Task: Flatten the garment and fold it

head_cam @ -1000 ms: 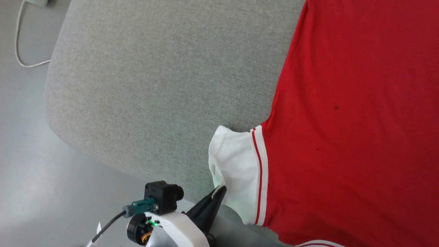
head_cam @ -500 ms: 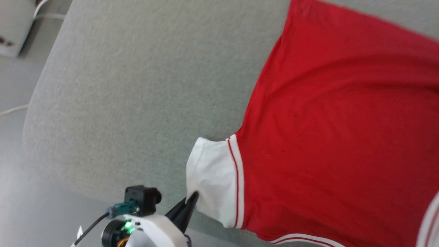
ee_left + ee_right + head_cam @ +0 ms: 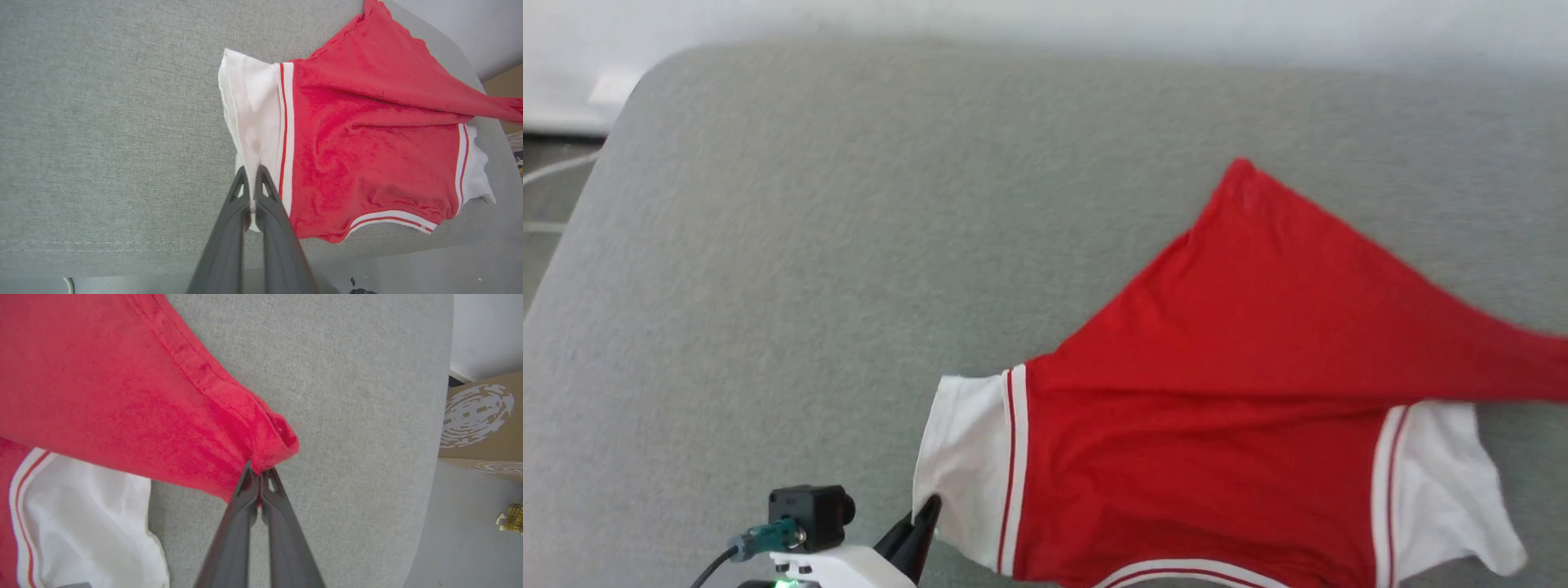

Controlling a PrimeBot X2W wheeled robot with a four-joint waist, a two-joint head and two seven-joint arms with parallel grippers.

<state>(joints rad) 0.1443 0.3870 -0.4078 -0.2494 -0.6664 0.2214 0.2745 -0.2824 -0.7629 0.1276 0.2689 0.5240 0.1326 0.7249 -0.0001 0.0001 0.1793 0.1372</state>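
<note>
Evidently early in the flattening, with no fold begun. Garment (image 3: pixel 1176 457) low on the grey woven cushion (image 3: pixel 809 245), near its front edge, with one red panel drawn slantwise across the body, so not yet flat. Left gripper (image 3: pixel 251 173) pinched tight on the white sleeve (image 3: pixel 253 110) edge. Right gripper (image 3: pixel 257 467) clamped on a stitched red hem corner. Soft, limp knit that creases easily; ribbed white-and-red trim; rounded cushion corners.

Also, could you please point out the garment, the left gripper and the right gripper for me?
garment (image 3: pixel 1192 474): head view, middle of its red body.
left gripper (image 3: pixel 253 172): left wrist view, midway between its fingertips, pinching white cloth.
right gripper (image 3: pixel 258 469): right wrist view, midway between its fingertips, pinching red cloth.
</note>
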